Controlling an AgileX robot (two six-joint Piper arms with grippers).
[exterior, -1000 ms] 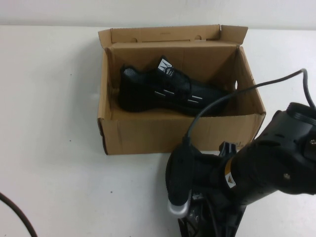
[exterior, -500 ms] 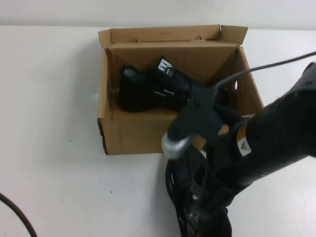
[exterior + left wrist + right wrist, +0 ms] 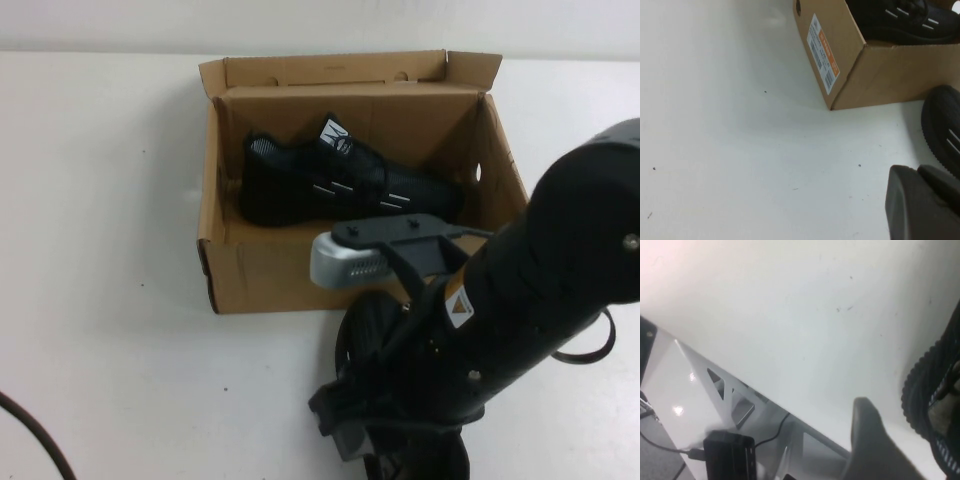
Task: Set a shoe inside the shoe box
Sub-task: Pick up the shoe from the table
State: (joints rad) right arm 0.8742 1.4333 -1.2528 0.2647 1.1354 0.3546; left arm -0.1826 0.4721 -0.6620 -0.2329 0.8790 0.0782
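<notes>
— Left gripper (image 3: 920, 200) is sitting closed, gripping nothing, and hanging well above the desk (image 3: 120, 300) off the box's (image 3: 260, 275) near left corner.

— Where is the shoe (image 3: 335, 185) lying?

— It is lying inside the box, on its side, with its toe pointing toward the desk's right edge. The box is standing open by the desk's far edge, with its lid flap sticking up at the back.

— And the right gripper (image 3: 885, 445)?

— It is hanging just beside the second shoe (image 3: 372, 325), which is sitting close in front of the box toward the near edge. The right arm (image 3: 550, 270) is covering most of it. That gripper is not holding anything.
</notes>
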